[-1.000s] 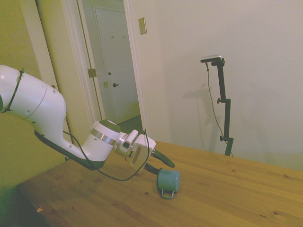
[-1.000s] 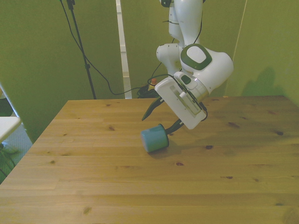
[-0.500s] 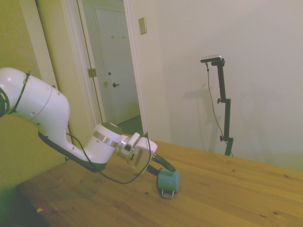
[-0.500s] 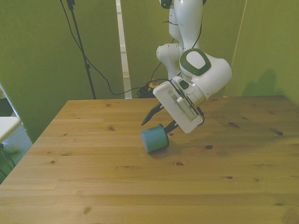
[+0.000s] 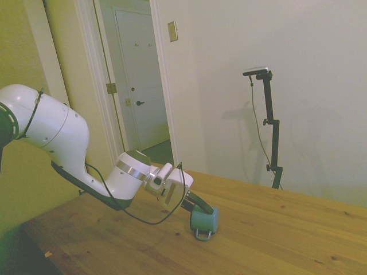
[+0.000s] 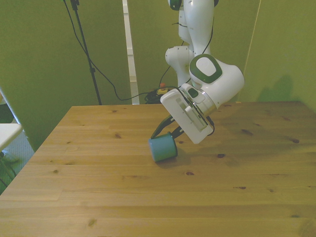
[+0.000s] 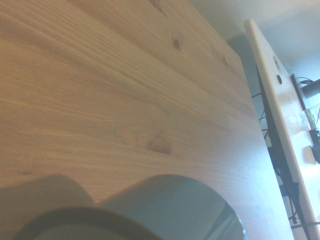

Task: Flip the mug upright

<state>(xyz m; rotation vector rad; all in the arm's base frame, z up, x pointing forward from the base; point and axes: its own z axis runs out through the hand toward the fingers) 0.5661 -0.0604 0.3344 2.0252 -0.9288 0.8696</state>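
Arm: in the side view the white Franka arm (image 5: 63, 143) reaches in low from the left, its forearm sloping down toward the table; the wrist is tilted so the tool points down and to the right.

Gripper: the gripper (image 5: 195, 205) sits at the mug's open end; its dark fingers (image 6: 159, 129) are spread apart, and in the front view one passes on the front view's left of the rim while the other lies close to the rim on the right; it seems to straddle the mug's wall or mouth, but I cannot tell whether the fingers touch it; nothing is clamped.

Mug: the small teal mug (image 5: 204, 220) lies on its side on the wooden table (image 5: 287, 240), near the middle of the top; in the side view its loop handle (image 5: 202, 234) points down toward the camera; in the front view the closed base (image 6: 161, 149) faces the camera and the mouth faces the arm.

Wrist view: blurred; the mug's curved rim and body (image 7: 170, 210) fill the near edge, with bare wood grain beyond.

Progress: early; the approach looks nearly complete, since the fingers are at the mug; the grasp is not yet closed, and the mug is not lifted or turned.

Left to do: close on the rim or wall, rotate the mug so its base is down, set it standing, release.
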